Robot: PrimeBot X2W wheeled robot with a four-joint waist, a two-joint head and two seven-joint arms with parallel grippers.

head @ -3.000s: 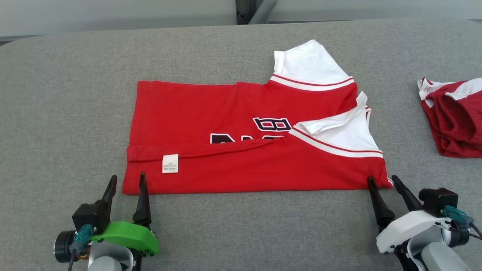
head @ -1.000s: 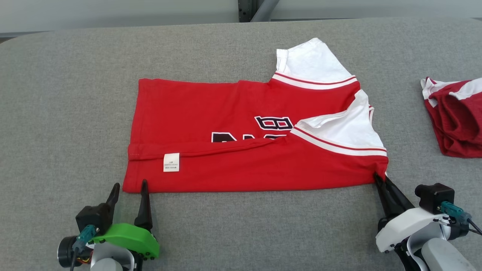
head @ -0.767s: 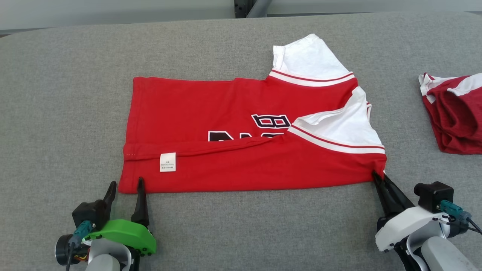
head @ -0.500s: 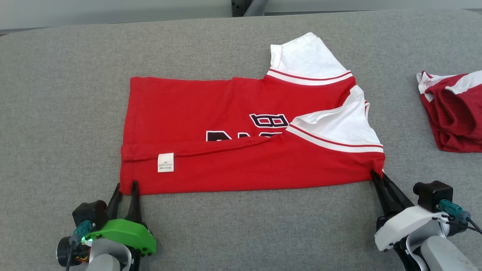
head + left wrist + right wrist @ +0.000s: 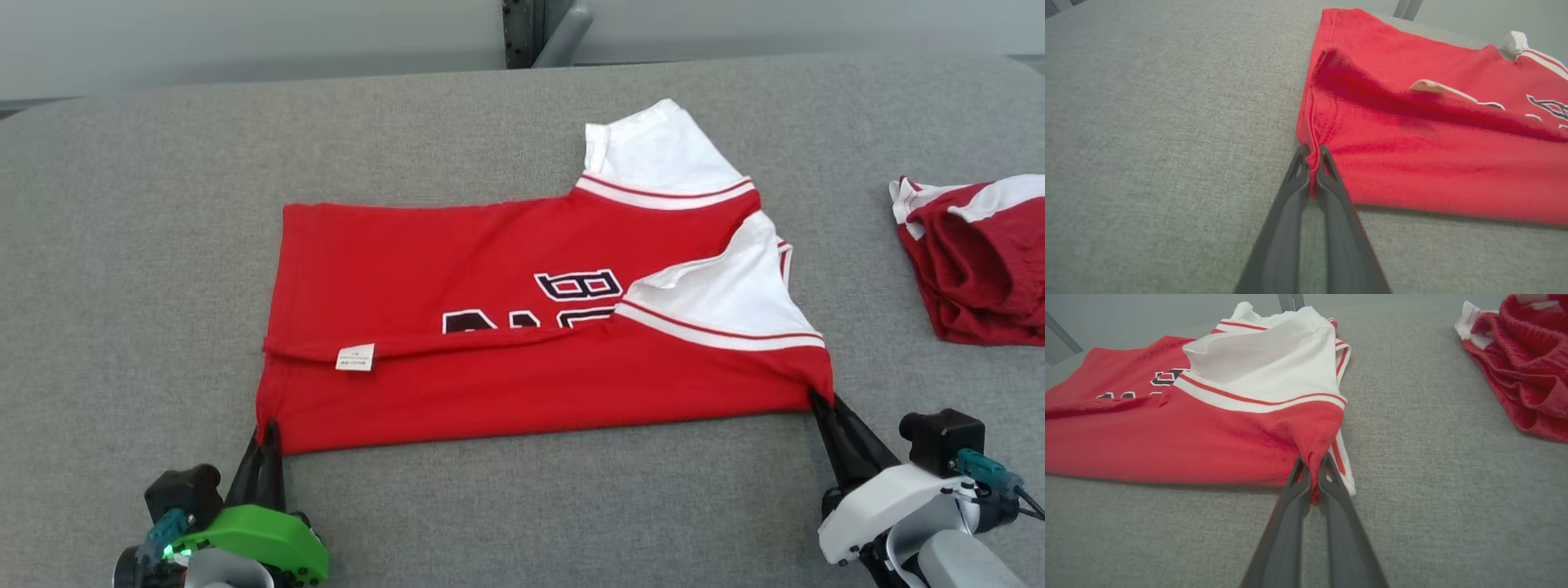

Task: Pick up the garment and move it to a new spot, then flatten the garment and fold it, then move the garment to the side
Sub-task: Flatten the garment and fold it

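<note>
The left gripper (image 5: 267,430) and right gripper (image 5: 819,402) are each pinching a near corner of the red garment (image 5: 490,384), which is lying just beyond them on the grey table (image 5: 147,245), running left to right, with its hem pointing left and white sleeves right.

Part of the lettering (image 5: 575,286) on the garment (image 5: 490,392) is tucked out of sight; print on the tag (image 5: 355,358) is unreadably small; another red garment (image 5: 980,261) is cut off at right.

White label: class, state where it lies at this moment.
In the head view, the white label lies on the red shirt, at its folded edge, beyond the left end effector.
</note>
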